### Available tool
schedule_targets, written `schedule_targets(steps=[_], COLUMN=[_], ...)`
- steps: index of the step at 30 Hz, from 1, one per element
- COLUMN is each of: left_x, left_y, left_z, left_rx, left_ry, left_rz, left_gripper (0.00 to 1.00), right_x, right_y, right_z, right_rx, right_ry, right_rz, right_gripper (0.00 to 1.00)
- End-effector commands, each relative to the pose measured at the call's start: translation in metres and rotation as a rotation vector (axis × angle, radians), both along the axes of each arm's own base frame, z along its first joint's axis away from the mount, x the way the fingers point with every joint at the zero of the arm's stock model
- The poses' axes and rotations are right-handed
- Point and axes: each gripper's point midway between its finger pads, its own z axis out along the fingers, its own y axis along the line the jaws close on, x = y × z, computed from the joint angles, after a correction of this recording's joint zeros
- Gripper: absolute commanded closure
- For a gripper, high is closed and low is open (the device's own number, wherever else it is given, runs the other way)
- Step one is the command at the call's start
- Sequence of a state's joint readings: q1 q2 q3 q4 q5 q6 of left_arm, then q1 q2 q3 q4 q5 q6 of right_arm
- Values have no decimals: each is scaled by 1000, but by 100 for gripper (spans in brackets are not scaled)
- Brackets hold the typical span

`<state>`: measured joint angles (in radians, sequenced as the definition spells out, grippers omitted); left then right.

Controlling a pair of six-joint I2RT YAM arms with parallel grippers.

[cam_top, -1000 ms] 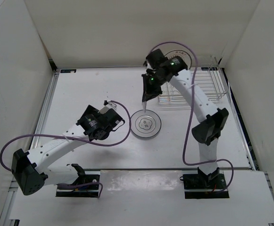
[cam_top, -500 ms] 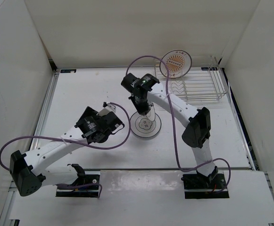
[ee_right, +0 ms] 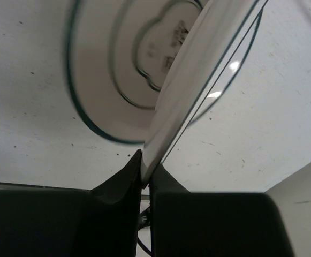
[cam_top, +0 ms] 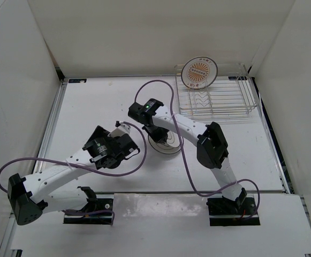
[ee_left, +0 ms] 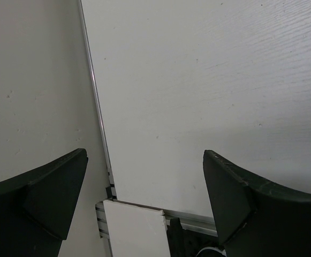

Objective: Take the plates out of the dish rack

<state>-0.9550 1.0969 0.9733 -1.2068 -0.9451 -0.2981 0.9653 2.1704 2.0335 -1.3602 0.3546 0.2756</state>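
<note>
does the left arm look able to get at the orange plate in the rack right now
Probably not: the orange plate stands in the dish rack at the far right, and the right arm stretches across between it and the open left end effector.

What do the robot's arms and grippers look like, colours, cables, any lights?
Both the left arm and the right arm have white links with chunky black joints, and both sit on black base plates. A purple cable runs in slack loops along each arm. A green light glows near the right wrist. The left gripper and the right gripper have dark, matte, tapering fingers.
</note>
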Motion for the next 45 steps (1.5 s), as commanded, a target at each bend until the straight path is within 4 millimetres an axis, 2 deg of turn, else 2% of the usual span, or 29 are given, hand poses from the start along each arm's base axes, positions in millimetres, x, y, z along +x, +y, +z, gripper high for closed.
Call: schedule_targets(steps=[1,2,6,11,21,23,29,31,32,33,35,37,38,39,40,41,42,43,44,45], left_x=[-3,-4,-7,-8,-10,-11,-11,-11,-10,-10,-10,-11,-13,-12,-13,-16,-15,-14,-16,-15], left_y=[4,5,7,8,12,12,12,12,11,12,11,8,3,-3,-6,-16,-22,-26,-31,-38], left_z=[4,3,3,0,0,1,1,2,2,2,2,3,3,5,5,3,6,8,5,13], left_rx=[-17,-11,-13,-5,2,3,1,6,3,8,8,4,-6,-16,-27,-46,-56,-59,-73,-94], left_ry=[-37,-38,-32,-29,-34,-34,-35,-40,-41,-39,-37,-25,-6,-2,10,47,53,65,92,87], left_rz=[11,5,11,13,23,22,23,21,20,19,16,0,-27,-54,-68,-113,-138,-161,-176,-190], left_gripper=[0,0,0,0,0,0,0,0,0,0,0,0,0,0,0,0,0,0,0,0], right_x=[-39,-42,-49,-52,-62,-66,-67,-65,-61,-56,-41,-21,-1,9,26,41,66,66,76,111], right_y=[-41,-41,-40,-36,-34,-33,-31,-30,-30,-29,-33,-27,-29,-26,-25,-38,-50,-37,-56,-64], right_z=[16,14,11,9,9,9,13,15,15,20,25,46,64,72,92,104,121,101,126,135], right_rx=[-214,-220,-216,-202,-184,-173,-143,-130,-127,-118,-118,-40,40,93,222,292,416,507,617,753], right_ry=[181,192,225,242,290,304,313,298,291,261,195,92,41,12,-27,-40,-90,9,-35,-86], right_rz=[27,29,28,34,37,34,21,3,-5,-10,-49,-103,-167,-202,-346,-443,-540,-677,-762,-875], right_gripper=[98,91,87,71,56,49,48,51,56,66,100,100,99,86,75,68,67,65,64,60])
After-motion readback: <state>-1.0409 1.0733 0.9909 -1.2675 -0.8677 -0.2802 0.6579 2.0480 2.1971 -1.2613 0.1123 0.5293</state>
